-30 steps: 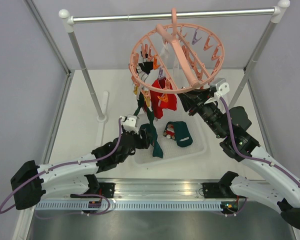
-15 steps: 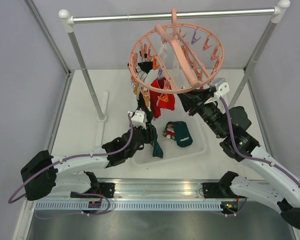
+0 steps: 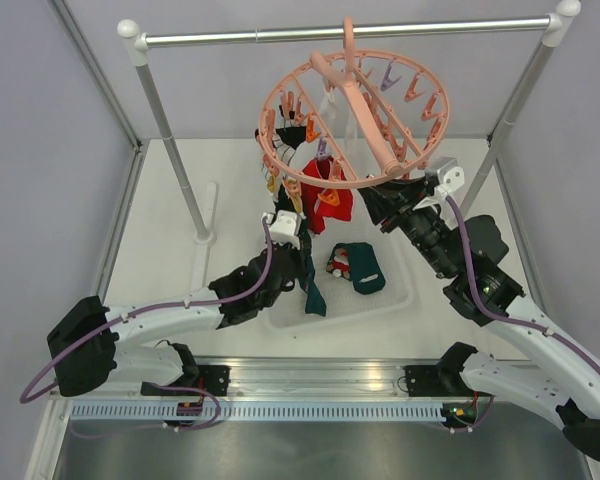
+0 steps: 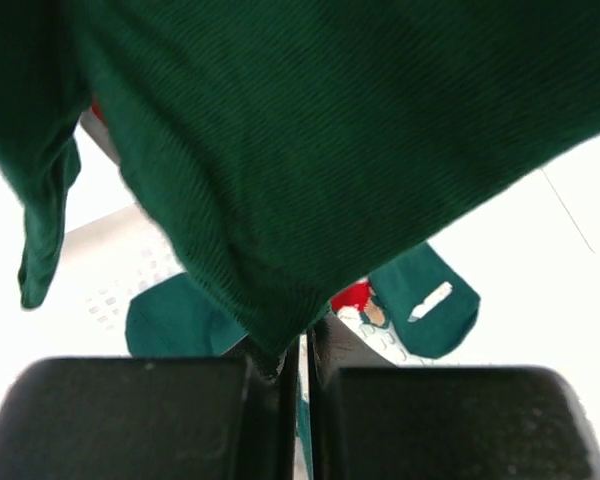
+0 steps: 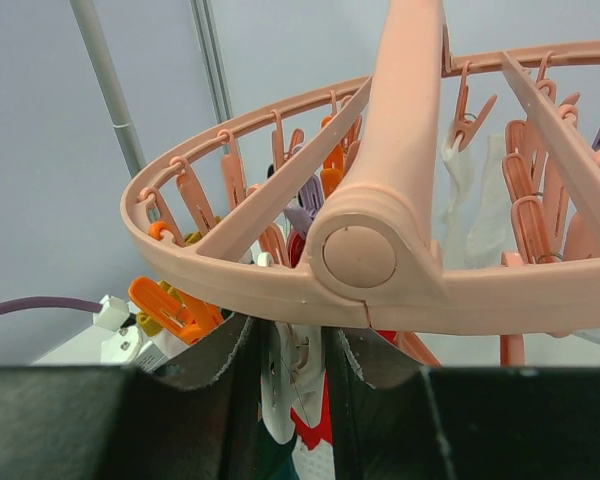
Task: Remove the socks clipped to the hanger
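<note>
Over the white desk (image 3: 160,270), grey walls (image 3: 40,150) around, your left hand (image 4: 302,350) pinches the green sock (image 4: 310,150); right hand (image 5: 295,350) grip unclear.

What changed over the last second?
Left hand moved in toward the hanger and shut on the hanging green sock. Right hand stayed at the hanger's rim; teal sock unmoved in the tray.

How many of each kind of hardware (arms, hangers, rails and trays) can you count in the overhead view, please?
Arms: 2, the left arm and the right arm
Hanger: 1
Rail: 1
Tray: 1
Total: 5
</note>
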Action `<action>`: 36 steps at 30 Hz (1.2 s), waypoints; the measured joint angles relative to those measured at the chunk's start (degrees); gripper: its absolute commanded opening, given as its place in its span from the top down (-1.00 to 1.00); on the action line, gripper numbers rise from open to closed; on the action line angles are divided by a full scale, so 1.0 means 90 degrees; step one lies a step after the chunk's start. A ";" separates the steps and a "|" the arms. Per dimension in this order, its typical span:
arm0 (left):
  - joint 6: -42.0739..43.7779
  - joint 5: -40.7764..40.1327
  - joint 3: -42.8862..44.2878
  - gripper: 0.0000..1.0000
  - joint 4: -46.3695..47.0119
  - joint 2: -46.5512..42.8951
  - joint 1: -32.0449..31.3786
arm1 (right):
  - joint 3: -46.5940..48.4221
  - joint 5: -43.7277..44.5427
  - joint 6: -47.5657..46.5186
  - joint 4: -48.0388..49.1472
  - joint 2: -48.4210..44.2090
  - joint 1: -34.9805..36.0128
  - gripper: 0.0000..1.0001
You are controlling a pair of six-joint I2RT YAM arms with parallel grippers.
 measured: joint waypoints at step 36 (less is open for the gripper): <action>0.0075 0.0867 0.1396 0.95 -0.0928 0.1151 -0.0379 | -0.1443 -0.0386 0.0631 -0.0325 -0.0928 0.0000 0.09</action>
